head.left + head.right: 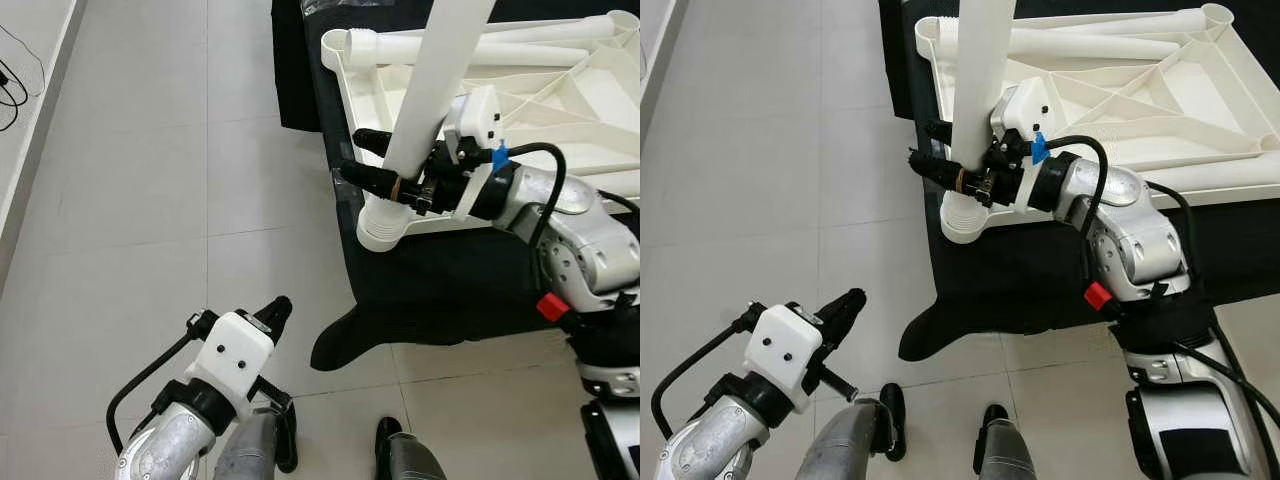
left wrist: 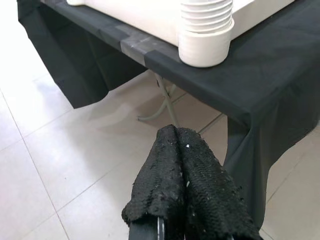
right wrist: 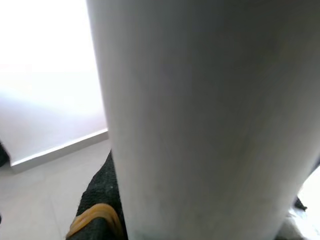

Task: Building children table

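Note:
My right gripper [image 1: 372, 160] is shut on a white table leg [image 1: 430, 90], holding it nearly upright. The leg's ribbed lower end [image 1: 385, 225] sits at the near left corner of the white upturned tabletop [image 1: 560, 110]. In the right wrist view the leg [image 3: 200, 120] stands close against a black finger [image 3: 97, 220] with an orange band. Another white leg [image 1: 480, 45] lies inside the tabletop at the back. My left gripper [image 1: 278, 310] is at about table-top height over the floor, left of the table. Its fingertips [image 2: 175, 137] are pressed together, with nothing between them.
The tabletop rests on a folding table draped in black cloth [image 1: 450, 290], whose edge hangs down in front of me. Light floor tiles [image 1: 150, 200] spread to the left. A black cable [image 1: 12, 85] lies by the wall at far left. My feet [image 1: 390, 440] show below.

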### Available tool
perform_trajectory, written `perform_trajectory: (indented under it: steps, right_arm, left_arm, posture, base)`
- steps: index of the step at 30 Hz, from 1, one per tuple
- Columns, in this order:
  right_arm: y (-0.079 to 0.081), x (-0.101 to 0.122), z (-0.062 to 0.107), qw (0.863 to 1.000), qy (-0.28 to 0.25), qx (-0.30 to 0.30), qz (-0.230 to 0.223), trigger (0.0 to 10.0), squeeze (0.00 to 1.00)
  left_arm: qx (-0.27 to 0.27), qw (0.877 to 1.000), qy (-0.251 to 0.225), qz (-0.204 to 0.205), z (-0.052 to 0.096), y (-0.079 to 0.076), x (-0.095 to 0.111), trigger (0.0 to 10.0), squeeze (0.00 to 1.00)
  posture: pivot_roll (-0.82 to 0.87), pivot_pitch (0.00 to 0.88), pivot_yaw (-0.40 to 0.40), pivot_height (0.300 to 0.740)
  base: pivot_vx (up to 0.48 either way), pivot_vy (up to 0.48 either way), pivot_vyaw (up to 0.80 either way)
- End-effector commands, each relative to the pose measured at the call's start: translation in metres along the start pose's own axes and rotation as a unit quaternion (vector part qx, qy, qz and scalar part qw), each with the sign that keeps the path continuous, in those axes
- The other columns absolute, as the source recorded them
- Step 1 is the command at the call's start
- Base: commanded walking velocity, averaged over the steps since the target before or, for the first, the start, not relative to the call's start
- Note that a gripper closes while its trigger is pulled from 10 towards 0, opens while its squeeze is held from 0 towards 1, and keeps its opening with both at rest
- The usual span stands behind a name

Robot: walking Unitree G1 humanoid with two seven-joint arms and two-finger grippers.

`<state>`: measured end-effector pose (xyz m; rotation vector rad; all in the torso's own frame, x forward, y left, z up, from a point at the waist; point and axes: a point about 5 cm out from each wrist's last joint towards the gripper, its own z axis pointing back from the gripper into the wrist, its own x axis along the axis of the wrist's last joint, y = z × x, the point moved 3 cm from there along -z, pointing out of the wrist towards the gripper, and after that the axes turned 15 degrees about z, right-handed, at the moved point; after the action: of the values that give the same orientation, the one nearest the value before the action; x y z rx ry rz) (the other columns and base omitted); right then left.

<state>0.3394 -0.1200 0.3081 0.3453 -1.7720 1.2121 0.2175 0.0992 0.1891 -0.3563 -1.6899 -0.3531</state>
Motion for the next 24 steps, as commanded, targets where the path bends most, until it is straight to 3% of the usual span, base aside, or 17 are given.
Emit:
perform_trajectory:
  steps: [1, 24]
  right_arm:
    - [0.003, -0.033, 0.009, 0.996, 0.076, -0.027, -0.035, 10.0, 0.0]
    - [0.017, -0.023, -0.001, 0.99, 0.078, -0.097, -0.065, 10.0, 0.0]
  left_arm:
    - [-0.003, 1.0, 0.011, 0.006, 0.001, -0.001, -0.007, 10.0, 0.0]
    - [-0.007, 1.0, -0.001, 0.001, -0.006, 0.005, -0.006, 10.0, 0.0]
  posture:
    - [0.07, 0.326, 0.029, 0.74]
    - [0.05, 0.296, 0.041, 0.74]
  base:
    - [0.0, 0.0, 0.0]
    - [0.0, 0.0, 0.0]
